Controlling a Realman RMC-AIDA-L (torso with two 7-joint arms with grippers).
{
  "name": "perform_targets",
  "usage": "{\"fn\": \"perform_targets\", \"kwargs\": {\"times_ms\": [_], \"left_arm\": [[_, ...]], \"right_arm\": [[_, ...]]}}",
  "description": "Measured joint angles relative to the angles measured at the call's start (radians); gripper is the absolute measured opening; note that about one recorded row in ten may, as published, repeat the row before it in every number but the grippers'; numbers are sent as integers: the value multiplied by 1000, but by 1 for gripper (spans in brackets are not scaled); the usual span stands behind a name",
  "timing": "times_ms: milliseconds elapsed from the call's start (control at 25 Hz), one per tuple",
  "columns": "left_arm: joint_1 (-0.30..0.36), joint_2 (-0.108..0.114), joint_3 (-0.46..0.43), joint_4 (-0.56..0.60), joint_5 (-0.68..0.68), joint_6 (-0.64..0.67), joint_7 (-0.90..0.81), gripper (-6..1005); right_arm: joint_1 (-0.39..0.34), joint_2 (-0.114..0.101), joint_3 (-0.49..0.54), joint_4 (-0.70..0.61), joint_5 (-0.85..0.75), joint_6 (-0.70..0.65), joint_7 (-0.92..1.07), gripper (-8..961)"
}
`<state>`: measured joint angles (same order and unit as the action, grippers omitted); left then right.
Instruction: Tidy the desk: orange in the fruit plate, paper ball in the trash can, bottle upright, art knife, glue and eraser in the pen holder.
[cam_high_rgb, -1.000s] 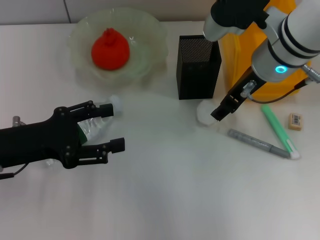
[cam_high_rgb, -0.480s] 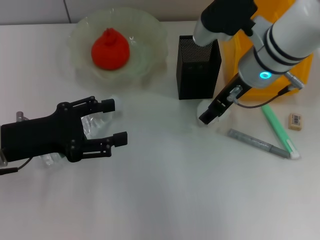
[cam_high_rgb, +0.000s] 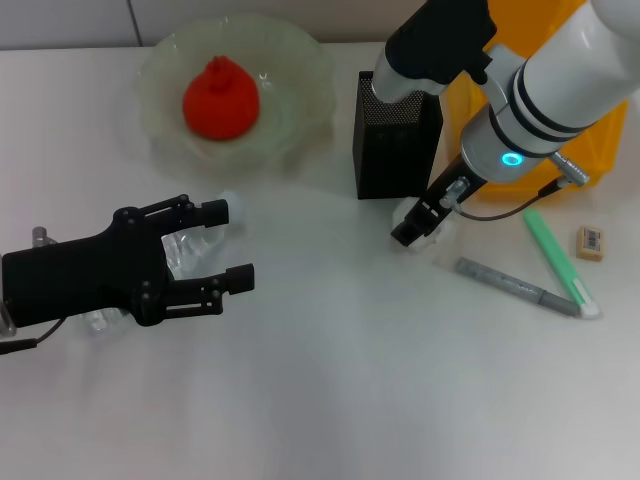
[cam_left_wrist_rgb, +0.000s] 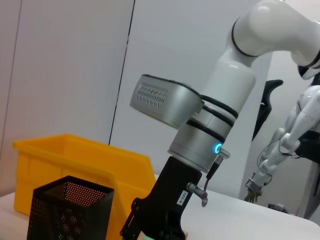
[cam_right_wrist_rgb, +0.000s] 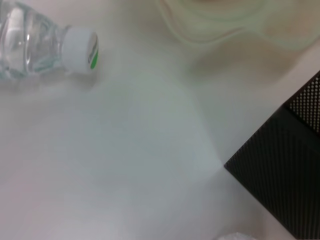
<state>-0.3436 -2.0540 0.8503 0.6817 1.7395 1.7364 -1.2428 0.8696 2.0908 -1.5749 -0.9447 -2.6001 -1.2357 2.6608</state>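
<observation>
The orange (cam_high_rgb: 220, 100) rests in the fruit plate (cam_high_rgb: 160, 60). The bottle (cam_high_rgb: 185, 252) lies on its side at the left, cap (cam_right_wrist_rgb: 82, 47) toward the plate. My left gripper (cam_high_rgb: 228, 244) is open, one finger on each side of the bottle's neck end. The white paper ball (cam_high_rgb: 432, 232) sits in front of the pen holder (cam_high_rgb: 395, 135), and my right gripper (cam_high_rgb: 410, 230) is right over it. The grey art knife (cam_high_rgb: 510, 285), green glue stick (cam_high_rgb: 555, 255) and eraser (cam_high_rgb: 591, 242) lie on the desk to the right. The yellow trash can (cam_high_rgb: 465, 110) stands behind the right arm.
The right arm's white forearm (cam_high_rgb: 560, 70) hangs over the trash can and pen holder. In the left wrist view the trash can (cam_left_wrist_rgb: 75, 160) and pen holder (cam_left_wrist_rgb: 70, 210) stand beside that arm. Bare white desk fills the near half.
My right gripper has slid left from beside the paper ball to right over it. My left gripper edged forward along the bottle, then stayed put.
</observation>
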Motion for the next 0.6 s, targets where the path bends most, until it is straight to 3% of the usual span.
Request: {"fn": "perform_targets", "kwargs": {"times_ms": [120,320,480,600], "left_arm": [[0,0,0,-7,0,-4,0,848],[0,1,3,-13,0,-9,0,844],[1,1,0,-15,0,-8,0,842],[3,2,-1,-18,0,-7,0,839]], "right_arm": [[-6,0,2,-17,1,-5,1,675],[-42,-5,5,-121,2,-94,3,522],[-95,-7,50,-303,-3,-294,3,481],[-152,-9,133,-525,-29,-495,18,473]]}}
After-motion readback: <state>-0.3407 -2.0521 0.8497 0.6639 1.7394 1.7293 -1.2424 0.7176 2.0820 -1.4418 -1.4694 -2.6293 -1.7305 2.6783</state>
